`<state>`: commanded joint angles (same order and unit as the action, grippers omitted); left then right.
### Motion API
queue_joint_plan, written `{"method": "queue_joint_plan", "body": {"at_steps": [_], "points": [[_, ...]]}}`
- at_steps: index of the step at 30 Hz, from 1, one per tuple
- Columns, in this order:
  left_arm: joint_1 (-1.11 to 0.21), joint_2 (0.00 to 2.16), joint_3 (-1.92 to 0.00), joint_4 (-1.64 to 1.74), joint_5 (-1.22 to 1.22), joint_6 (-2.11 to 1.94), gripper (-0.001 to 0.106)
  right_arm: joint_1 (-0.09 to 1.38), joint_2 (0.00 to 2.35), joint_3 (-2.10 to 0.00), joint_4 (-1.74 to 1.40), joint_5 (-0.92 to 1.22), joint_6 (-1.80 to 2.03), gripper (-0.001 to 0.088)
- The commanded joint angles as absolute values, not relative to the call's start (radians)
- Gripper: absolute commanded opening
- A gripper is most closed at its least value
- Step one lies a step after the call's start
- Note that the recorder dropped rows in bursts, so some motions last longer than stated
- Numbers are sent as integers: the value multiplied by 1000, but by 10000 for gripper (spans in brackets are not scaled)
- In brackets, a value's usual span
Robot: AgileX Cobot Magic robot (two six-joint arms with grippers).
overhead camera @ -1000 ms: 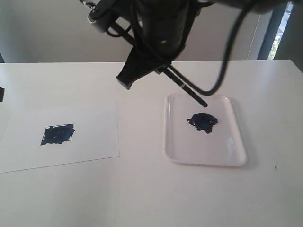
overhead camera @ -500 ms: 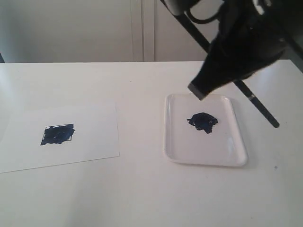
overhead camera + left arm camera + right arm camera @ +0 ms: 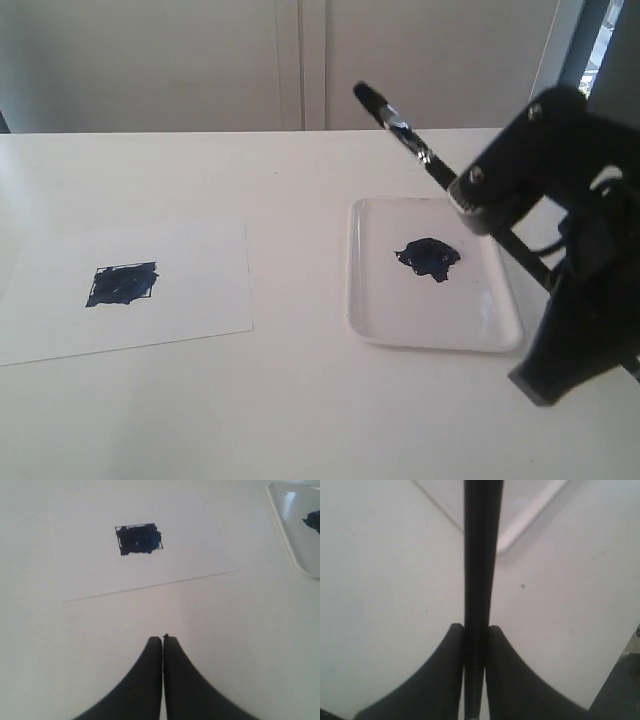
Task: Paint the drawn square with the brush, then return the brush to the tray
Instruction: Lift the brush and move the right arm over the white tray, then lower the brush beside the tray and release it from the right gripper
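White plastic tray (image 3: pixel 400 315), dark navy blue paint blob (image 3: pixel 428 258) inside

A plain white desk (image 3: pixel 300 400) carries two things lying flat on its top: a shallow white tray (image 3: pixel 385 305) with a raised rim and, well apart from the tray toward the left arm's side, a white paper sheet (image 3: pixel 200 280).
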<state>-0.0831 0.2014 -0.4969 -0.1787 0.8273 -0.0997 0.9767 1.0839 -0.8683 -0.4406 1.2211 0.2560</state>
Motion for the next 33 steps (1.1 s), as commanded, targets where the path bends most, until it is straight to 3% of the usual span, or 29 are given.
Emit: {"method": "queue_joint_plan", "body": {"at_steps": [4, 13, 33], "points": [[-81, 106, -495, -180, 827, -104, 0, 977, 1088, -781, -480, 1221, 326, 0], [-81, 28, -495, -360, 790, -87, 0, 965, 1150, -672, -540, 1128, 460, 0], [-81, 24, -399, -455, 651, 52, 0, 736, 1517, -661, -464, 854, 495, 0]]}}
